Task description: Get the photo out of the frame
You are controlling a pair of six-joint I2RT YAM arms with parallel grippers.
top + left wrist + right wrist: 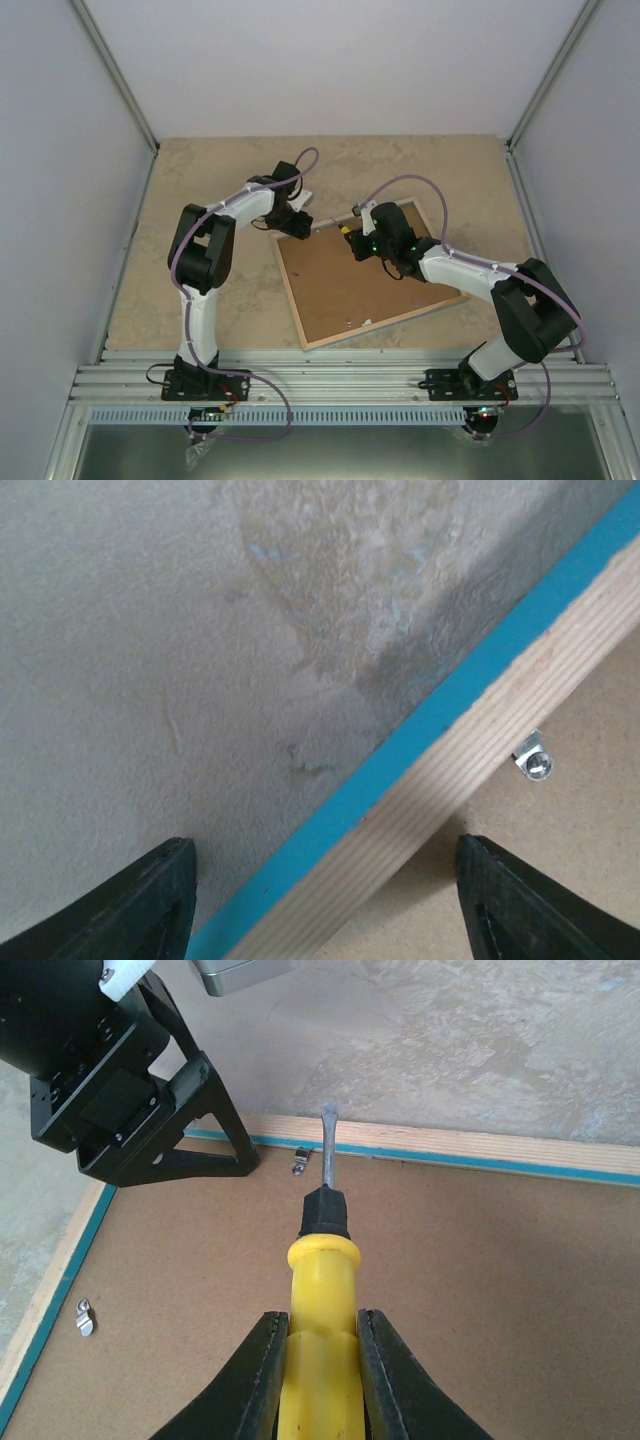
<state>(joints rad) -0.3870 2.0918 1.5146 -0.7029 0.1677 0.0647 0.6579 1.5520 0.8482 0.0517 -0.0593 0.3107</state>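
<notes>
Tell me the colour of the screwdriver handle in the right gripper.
The screwdriver handle is yellow, with a black collar; the right wrist view shows it best.

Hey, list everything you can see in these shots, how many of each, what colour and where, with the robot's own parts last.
frame: one; turquoise border, light wood rim, brown board back; lying back-up at mid-table, turned at an angle.
metal clips: two in the right wrist view; silver; on the frame's back close to its rim.
screwdriver: one; yellow handle, grey flat blade; over the frame's back, tip pointing towards a clip.
table: one; mottled beige; under everything.
left arm, right arm: two; white and black; bases at the near edge.
left hand: one; black; open, straddling the frame's rim.
right hand: one; black; shut on the screwdriver.
</notes>
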